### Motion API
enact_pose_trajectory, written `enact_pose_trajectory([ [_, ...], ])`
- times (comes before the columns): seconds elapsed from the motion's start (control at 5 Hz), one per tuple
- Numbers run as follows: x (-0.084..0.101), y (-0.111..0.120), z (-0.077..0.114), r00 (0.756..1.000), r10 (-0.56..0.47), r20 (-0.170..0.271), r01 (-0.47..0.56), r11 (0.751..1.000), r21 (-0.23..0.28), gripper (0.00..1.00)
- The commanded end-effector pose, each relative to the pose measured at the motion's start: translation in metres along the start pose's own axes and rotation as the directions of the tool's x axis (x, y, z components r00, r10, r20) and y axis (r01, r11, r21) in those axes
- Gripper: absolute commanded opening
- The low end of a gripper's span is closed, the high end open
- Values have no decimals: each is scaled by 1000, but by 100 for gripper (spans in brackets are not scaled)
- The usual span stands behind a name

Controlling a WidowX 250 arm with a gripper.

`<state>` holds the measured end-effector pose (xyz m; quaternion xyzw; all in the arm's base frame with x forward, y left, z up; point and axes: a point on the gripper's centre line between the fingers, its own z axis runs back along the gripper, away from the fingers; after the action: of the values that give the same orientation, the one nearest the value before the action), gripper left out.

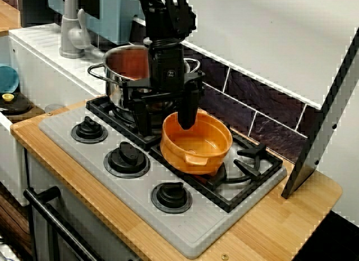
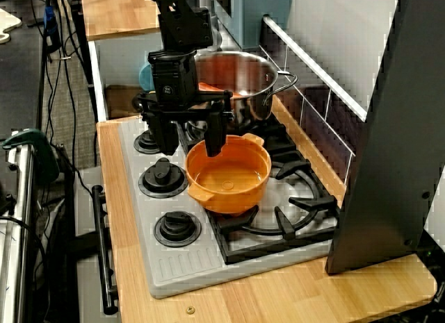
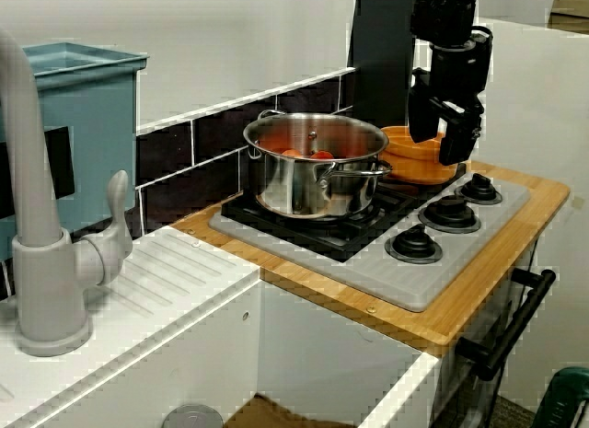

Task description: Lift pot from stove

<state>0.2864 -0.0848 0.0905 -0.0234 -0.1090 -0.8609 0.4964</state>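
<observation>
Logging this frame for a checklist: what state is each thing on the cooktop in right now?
Orange pot: upright, empty, on the burner grate, one gripper finger inside its rim.
Gripper: open, straddling the pot's rim.
Steel pot: upright on the other burner, lidless, with something orange-red inside.
Stove: its three knobs look alike; settings unreadable.

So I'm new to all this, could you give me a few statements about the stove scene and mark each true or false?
1. The orange pot sits on the right burner grate. True.
2. The gripper has one finger inside the orange pot. True.
3. The steel pot is empty. False: reddish-orange items lie inside.
4. The stove has five knobs. False: three.
5. The orange pot stands inside the steel pot. False: they are side by side.
</observation>
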Motion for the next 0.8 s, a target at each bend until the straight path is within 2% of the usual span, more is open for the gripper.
enact_pose_trajectory([
  [0.0, 1, 11, 2, 999, 42, -13, -42, 998, 47, 100],
  [0.4, -4, 18, -8, 998, 55, -30, -55, 998, 32, 100],
  [0.6, -6, 18, -12, 997, 66, -40, -64, 997, 42, 100],
])
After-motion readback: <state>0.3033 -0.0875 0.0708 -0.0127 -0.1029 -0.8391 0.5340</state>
